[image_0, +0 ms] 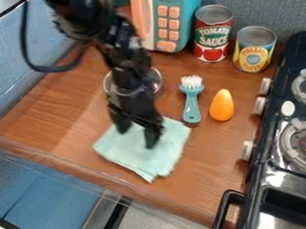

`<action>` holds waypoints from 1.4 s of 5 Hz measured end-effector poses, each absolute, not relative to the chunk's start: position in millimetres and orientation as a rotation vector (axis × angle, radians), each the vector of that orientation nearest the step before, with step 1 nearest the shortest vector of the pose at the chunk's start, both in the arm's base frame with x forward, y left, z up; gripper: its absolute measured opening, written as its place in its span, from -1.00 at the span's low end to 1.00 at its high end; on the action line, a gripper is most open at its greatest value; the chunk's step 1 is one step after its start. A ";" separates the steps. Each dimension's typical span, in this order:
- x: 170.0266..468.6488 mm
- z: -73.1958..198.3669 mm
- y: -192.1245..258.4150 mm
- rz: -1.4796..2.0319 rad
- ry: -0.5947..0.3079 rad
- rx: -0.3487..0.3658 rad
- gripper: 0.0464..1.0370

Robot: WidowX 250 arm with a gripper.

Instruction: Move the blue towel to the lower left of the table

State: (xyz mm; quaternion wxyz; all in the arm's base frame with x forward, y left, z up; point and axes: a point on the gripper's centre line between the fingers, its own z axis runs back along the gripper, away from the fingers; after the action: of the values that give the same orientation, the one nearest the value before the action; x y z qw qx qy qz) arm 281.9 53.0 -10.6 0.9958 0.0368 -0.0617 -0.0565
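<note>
Noting hand point(137, 134) with fingertips apart over blue towel point(133, 154), spread below and left of brush point(190, 104). Probably only partway: low enough, but needing to sit farther left of brush; grasp, shift and release left to do.

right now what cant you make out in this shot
All in the camera view:
- Metal pot: its middle and contents, hidden behind the arm.
- Towel: the part behind the gripper, and whether the fingertips touch the cloth.
- Toy microwave: its top, cut off by the upper edge; its display, too small to read.
- Stove: its far side, cut off by the right edge.
</note>
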 end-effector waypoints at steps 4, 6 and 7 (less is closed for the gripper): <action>262.6 -11.7 169.5 -0.095 -0.066 0.096 0.93; 257.8 -12.1 192.7 -0.109 -0.074 0.071 0.93; 257.5 -12.4 191.7 -0.102 -0.097 0.039 0.93</action>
State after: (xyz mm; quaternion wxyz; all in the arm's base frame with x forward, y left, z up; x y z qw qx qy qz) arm 257.5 191.7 -12.4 0.9973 0.0193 -0.0485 -0.0510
